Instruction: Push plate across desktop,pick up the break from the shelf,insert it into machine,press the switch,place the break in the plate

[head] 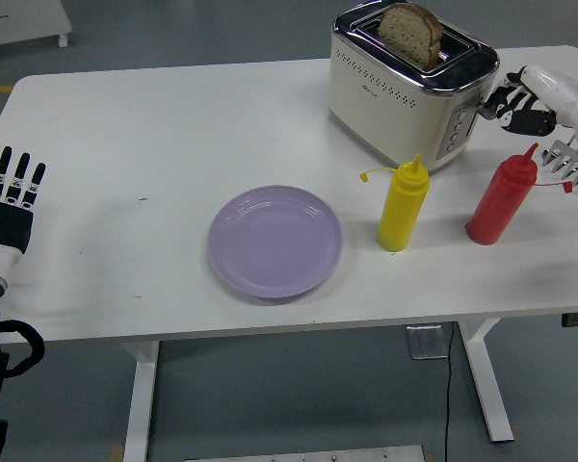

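The left robot hand rests flat at the near left edge, fingers straight and spread, holding nothing. The right robot hand reaches in from the right, black fingers curled, empty.

Bright, even overhead light. Sharp focus throughout, no motion blur. Soft, faint shadows beneath the purple plate and squeeze bottles on the white surface. Glare streaks along the toaster's chrome top.
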### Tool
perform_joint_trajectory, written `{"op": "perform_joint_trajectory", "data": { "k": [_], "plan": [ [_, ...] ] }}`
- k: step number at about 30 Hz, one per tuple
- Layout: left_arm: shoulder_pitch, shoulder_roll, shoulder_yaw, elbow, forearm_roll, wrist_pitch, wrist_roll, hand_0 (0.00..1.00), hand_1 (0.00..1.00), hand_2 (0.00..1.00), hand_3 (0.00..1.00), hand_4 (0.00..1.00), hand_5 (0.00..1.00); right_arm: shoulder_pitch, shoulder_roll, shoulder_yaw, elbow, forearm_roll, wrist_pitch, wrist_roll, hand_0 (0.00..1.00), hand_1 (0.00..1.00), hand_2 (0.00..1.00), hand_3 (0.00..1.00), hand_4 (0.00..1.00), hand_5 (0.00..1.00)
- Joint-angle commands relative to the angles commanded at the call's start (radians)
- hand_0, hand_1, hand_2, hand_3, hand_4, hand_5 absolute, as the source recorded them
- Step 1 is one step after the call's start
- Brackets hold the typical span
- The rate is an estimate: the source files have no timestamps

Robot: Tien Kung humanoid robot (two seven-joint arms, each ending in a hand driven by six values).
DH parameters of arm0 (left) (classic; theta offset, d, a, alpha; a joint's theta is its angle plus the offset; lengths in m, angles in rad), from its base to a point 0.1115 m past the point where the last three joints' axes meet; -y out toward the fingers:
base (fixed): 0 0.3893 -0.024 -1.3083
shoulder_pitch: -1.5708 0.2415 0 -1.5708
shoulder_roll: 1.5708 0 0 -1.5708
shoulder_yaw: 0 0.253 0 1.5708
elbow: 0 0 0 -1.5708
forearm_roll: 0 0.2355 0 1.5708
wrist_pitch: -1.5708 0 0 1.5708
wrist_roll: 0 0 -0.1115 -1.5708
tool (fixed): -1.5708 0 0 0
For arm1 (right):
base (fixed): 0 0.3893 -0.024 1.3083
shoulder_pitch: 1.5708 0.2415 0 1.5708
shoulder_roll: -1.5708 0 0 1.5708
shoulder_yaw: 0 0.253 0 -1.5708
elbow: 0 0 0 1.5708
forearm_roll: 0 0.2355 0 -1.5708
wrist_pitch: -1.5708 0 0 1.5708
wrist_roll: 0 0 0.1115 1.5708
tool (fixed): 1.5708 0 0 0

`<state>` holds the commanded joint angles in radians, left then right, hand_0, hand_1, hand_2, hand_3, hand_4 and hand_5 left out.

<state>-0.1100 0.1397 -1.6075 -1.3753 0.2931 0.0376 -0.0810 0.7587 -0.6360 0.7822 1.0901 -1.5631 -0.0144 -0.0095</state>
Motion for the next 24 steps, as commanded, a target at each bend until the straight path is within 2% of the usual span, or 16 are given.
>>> {"op": "perform_joint_trajectory", "data": {
  "k": [3, 4, 24],
  "plan": [
    [0.001, 0.0, -0.001, 0.001, 0.0, 0.0, 0.0, 0.83, 0.87, 0.93, 0.821, 0.622, 0.998, 0.0, 0.001, -0.004, 0.001, 0.0, 0.0, 0.001, 0.514, 0.571, 0.6, 0.545, 0.186, 0.271],
    [0.001, 0.0, 0.0, 0.002, 0.0, 0.0, 0.0, 0.824, 0.87, 0.93, 0.82, 0.622, 0.998, 0.001, 0.002, -0.006, 0.001, 0.0, 0.0, 0.001, 0.513, 0.571, 0.599, 0.544, 0.217, 0.273],
    [0.005, -0.001, 0.002, 0.004, 0.0, 0.001, 0.0, 0.823, 0.87, 0.93, 0.82, 0.621, 0.998, 0.013, 0.023, -0.038, -0.025, 0.002, 0.005, 0.0, 0.512, 0.569, 0.595, 0.544, 0.217, 0.269]
  ]
}}
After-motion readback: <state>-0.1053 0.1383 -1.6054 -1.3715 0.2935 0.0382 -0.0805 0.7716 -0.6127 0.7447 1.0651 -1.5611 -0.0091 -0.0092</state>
